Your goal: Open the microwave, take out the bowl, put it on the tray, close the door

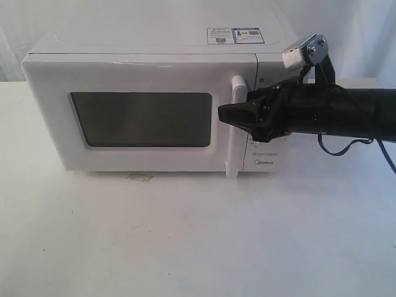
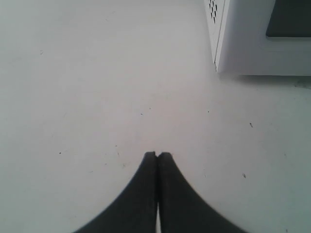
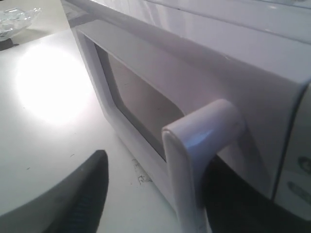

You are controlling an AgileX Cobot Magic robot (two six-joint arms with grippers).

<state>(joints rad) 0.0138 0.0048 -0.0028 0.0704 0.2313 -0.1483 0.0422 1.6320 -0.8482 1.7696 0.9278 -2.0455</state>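
Exterior view: we see the microwave [image 1: 148, 62] standing on the table [image 1: 185, 235] with its door [image 1: 55, 111] shut flat against the front.
Right gripper: the right gripper [image 1: 224, 115] reaches in from the side at about the middle height of the handle [image 1: 235, 158].
Right jaws: in the right wrist view they stand spread. One finger [image 3: 90, 194] is on the window side and apart from the handle, and the other shows dark on the knob side. The handle is between them and not pinched.
Left gripper: the left gripper [image 2: 158, 156] hangs over bare table near a corner of the microwave, with jaws pressed together and holding nothing.
Bowl: we cannot see it. The window [image 1: 142, 120] is dark, so we only suppose that it is inside.
Tray: a glass dish [image 3: 12, 17] shows far off in the right wrist view. It may be the tray, but we cannot tell.
Step in hand: we judge it is the first one, taking hold of the handle to open the door.
Next move: we think the jaws must close firmly on the handle. The pull should then follow a curve around the hinge side, because the smooth handle may slip on a straight pull.
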